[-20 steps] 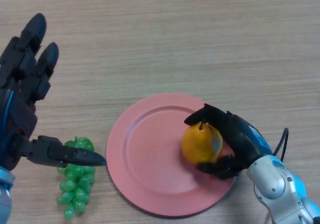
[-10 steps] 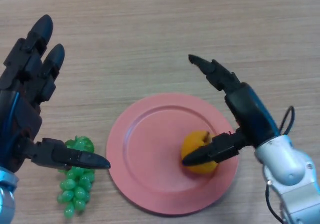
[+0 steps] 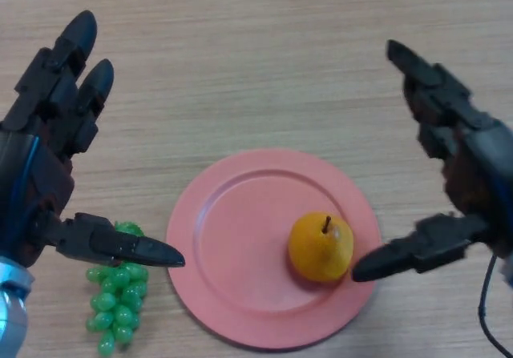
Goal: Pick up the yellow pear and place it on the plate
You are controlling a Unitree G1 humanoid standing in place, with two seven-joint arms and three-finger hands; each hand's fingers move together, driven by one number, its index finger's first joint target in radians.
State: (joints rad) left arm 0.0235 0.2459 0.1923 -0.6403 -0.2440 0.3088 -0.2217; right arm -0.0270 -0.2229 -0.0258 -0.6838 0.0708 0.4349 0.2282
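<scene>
The yellow pear (image 3: 321, 246) stands upright on the right part of the pink plate (image 3: 232, 238), stem up. My right hand (image 3: 469, 174) is open at the right of the plate, fingers straight and spread; its thumb tip lies just right of the pear, apart from it. My left hand (image 3: 36, 174) is open at the left, fingers straight, thumb pointing toward the plate's left rim.
A bunch of green grapes (image 3: 112, 294) lies on the wooden table (image 3: 240, 54) left of the plate, partly under my left thumb.
My right hand has let go of the pear, opened wide and drawn back up and to the right. The pear stays on the plate. The left hand has shifted slightly.
</scene>
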